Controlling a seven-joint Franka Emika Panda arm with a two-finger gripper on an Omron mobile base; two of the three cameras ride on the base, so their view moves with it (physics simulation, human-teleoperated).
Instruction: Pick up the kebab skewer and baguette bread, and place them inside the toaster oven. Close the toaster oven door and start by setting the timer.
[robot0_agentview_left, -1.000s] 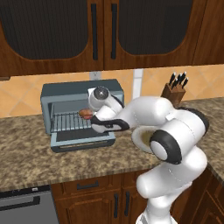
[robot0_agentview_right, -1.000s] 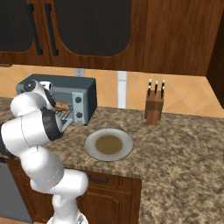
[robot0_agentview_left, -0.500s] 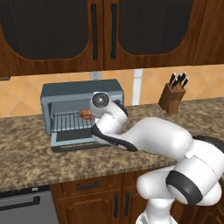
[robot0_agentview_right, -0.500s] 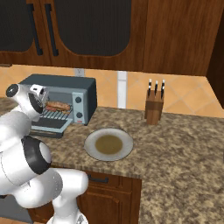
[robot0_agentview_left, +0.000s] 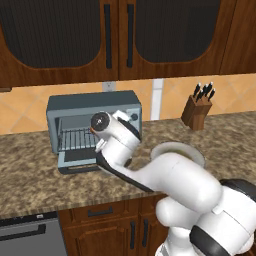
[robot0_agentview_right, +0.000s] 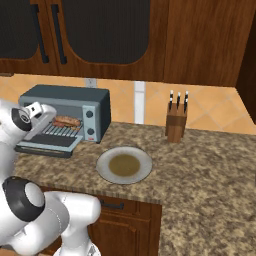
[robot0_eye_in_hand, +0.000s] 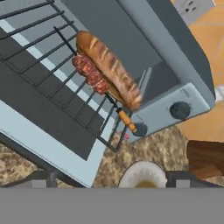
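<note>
Lying side by side on the wire rack (robot0_eye_in_hand: 52, 74), the baguette bread (robot0_eye_in_hand: 109, 70) and the kebab skewer (robot0_eye_in_hand: 94, 78) are both inside the toaster oven (robot0_agentview_right: 80, 107), the skewer touching the near side of the loaf with its orange handle end poking past the rack's right edge. The toaster oven door (robot0_agentview_right: 47, 145) hangs open, folded down flat toward the near edge of the bench (robot0_agentview_right: 210, 170). The fingers (robot0_eye_in_hand: 107, 181) are spread wide, holding nothing, just in front of the open door. Two round knobs show on the oven's right front panel. To the right of the oven on the bench sits a round plate (robot0_agentview_right: 124, 165), and farther right a wooden knife block (robot0_agentview_right: 176, 122) stands against the tiled back wall.
</note>
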